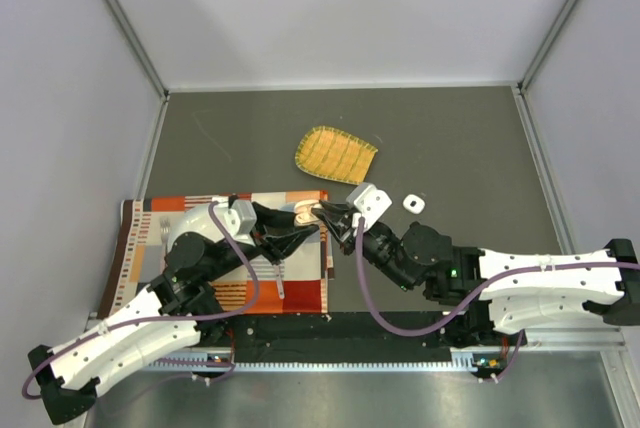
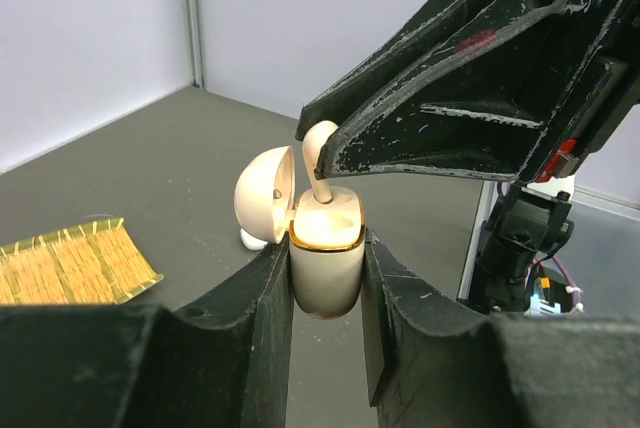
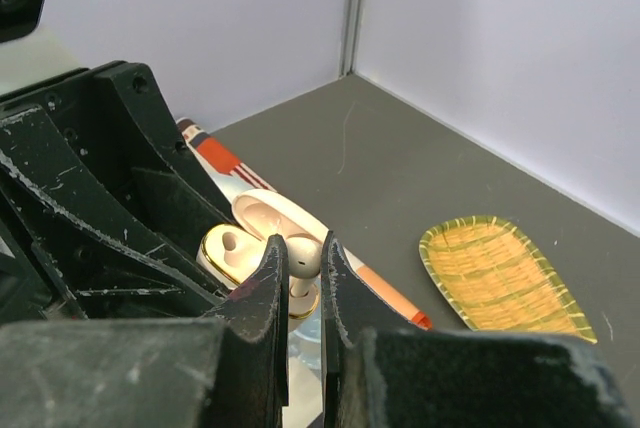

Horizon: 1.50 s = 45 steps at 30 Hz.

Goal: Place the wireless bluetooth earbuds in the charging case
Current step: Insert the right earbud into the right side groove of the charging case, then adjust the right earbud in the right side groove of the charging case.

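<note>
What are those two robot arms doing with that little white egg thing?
The left gripper is holding a small cream charging case upright with its lid flipped open. The right gripper is pinching one earbud and has its stem poking down into the case's top. It isn't fully seated yet. This happens above a striped cloth, with a woven yellow tray lying nearby on the table.

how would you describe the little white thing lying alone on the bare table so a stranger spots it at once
Start at the yellow woven tray on the grey table. Just below and to its right, past the right tool, lies the small white piece. It sits alone on bare tabletop, unlike the earbud held over the charging case.
</note>
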Available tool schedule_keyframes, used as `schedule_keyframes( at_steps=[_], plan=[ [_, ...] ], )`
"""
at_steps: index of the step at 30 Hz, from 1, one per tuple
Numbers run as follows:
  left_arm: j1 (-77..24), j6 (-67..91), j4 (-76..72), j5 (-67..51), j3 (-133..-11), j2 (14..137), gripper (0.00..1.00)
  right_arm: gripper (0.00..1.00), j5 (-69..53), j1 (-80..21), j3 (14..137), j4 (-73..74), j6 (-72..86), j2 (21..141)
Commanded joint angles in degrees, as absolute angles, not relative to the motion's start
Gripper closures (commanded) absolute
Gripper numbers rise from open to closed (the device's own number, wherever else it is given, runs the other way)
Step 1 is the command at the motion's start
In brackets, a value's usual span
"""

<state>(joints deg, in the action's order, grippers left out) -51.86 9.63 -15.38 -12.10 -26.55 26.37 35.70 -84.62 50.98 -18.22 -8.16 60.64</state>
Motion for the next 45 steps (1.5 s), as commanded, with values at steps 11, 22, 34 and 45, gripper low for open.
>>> schedule_keyframes(
  at_steps=[11,22,34,45],
  plan=[
    [-51.85,10.11,-21.62,-8.0,-26.81,24.87,1.0,1.0,33.05,-86.75,51.15,-11.25,-11.95,60.56],
    [-51.77,10.11,-21.45,-8.26,-26.46,24.61,1.0,0.64,36.03,-86.75,52.12,-11.07,-9.14,60.64],
    [-51.77,9.76,-19.78,-8.26,-26.37,24.52,1.0,0.17,41.22,-86.66,51.42,-21.09,-7.64,56.17],
    [-51.77,8.96,-19.25,-7.64,-26.45,23.73,1.0,0.42,45.7,-85.7,50.26,-18.4,-1.7,50.18]
  ],
)
